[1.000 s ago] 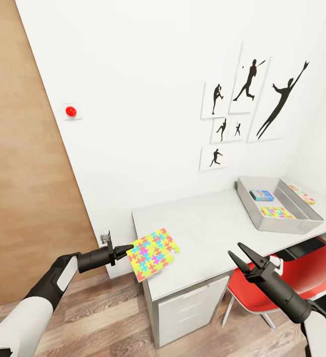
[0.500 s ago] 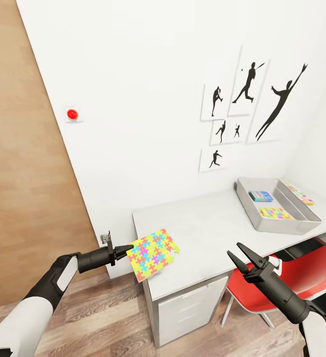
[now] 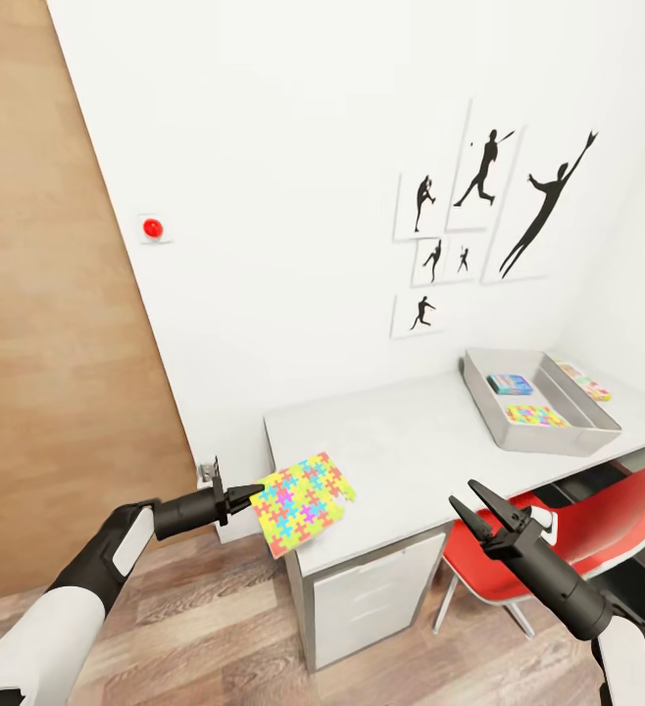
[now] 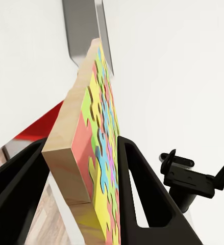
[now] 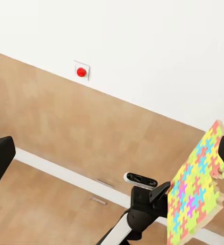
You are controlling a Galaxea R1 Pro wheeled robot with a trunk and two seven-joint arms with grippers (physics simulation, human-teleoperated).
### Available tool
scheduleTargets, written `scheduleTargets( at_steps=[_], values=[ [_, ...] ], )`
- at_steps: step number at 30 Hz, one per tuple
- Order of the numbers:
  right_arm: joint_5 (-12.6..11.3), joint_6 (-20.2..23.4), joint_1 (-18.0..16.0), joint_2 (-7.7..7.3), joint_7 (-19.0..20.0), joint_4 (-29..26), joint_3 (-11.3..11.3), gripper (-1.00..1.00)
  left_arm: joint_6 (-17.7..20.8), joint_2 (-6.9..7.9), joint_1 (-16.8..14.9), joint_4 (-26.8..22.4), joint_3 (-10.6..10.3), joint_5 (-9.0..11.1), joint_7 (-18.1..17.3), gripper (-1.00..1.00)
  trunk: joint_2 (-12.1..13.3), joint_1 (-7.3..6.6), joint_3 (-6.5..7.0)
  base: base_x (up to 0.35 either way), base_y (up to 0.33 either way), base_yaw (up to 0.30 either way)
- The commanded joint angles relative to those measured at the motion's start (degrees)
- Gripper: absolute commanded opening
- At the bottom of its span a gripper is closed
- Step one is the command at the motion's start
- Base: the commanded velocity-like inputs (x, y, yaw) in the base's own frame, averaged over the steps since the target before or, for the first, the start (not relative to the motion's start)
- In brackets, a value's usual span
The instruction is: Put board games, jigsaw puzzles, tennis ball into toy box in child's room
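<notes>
My left gripper [image 3: 251, 492] is shut on one edge of a jigsaw puzzle [image 3: 303, 500], a colourful square mat held in the air over the near left corner of the table [image 3: 401, 441]. The left wrist view shows this jigsaw puzzle [image 4: 99, 148] clamped edge-on between both fingers. My right gripper [image 3: 471, 508] hangs open and empty in front of the table. At the table's far right stands the grey toy box [image 3: 556, 437]. Inside it lie a blue board game [image 3: 510, 384] and a second jigsaw puzzle [image 3: 536, 416]. Another printed board game [image 3: 585, 380] lies on the table just behind the box.
A red chair [image 3: 568, 534] is pushed under the table beside my right arm. White drawers [image 3: 376, 598] fill the table's left end. A wooden door panel [image 3: 58, 324] covers the left wall, with a red button [image 3: 152, 228] beside it. Sports silhouettes [image 3: 479, 206] hang above the table.
The whole view has shifted: the table and toy box sit slightly further left and up in the picture, the wall pictures further left and down. Both grippers keep their pose, the left still holding the puzzle.
</notes>
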Motion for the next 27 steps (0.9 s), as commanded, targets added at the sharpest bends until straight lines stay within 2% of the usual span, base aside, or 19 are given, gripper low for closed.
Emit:
scheduleTargets(
  at_steps=[1, 7, 16, 27],
  values=[
    [0.23, 0.2, -0.06, 0.05, 0.3, -0.02, -0.11, 1.0, 0.3, 0.0, -0.05, 0.01, 0.03, 0.08, -0.1, -1.0, 0.31, -0.21, 0.07, -0.066, 0.0, 0.0],
    [0.18, 0.2, -0.07, 0.05, 0.3, -0.02, -0.09, 1.0, 0.28, 0.0, -0.05, 0.01, 0.03, 0.08, -0.07, -1.0, 2.72, -1.53, 1.15, -0.022, 0.0, 0.0],
    [0.17, 0.2, -0.08, 0.39, 0.29, -0.02, -0.11, 1.0, 0.23, -0.07, -0.04, 0.01, 0.03, 0.08, 0.02, -1.0, 2.72, -1.53, 1.22, -0.002, 0.0, 0.0],
    [0.24, 0.2, -0.08, 0.57, 0.24, -0.02, -0.14, 1.0, 0.23, -0.08, -0.08, 0.01, 0.03, 0.08, 0.02, -1.0, 2.72, -1.53, 2.12, 0.0, 0.0, 0.0]
  ],
)
